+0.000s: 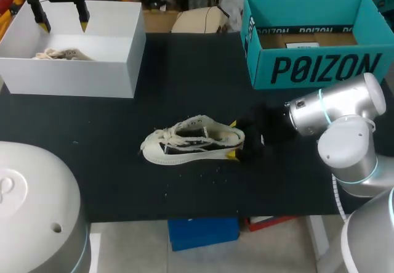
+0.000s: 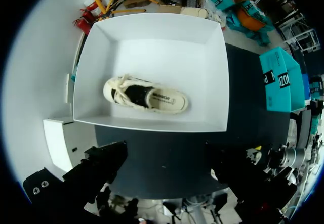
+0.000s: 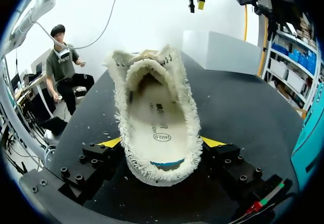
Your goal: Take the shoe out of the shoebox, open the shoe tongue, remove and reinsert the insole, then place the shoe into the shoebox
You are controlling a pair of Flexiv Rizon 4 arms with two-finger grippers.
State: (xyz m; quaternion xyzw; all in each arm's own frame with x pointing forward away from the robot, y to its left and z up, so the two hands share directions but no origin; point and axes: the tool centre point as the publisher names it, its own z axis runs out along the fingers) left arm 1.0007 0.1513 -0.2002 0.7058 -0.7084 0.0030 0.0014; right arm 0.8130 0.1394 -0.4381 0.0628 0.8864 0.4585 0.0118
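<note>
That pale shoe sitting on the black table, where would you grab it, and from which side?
By the heel, coming in level from behind. The shoe stands upright on its sole on the table. The heel is its narrow, stiff-looking end, and the laced front looks floppy. The right gripper sits there, a yellow tip against each side.

A black, matte counter (image 1: 184,63) spans the head view under even light. Small pale flecks (image 1: 213,168) lie scattered on it near the middle of its front edge.
</note>
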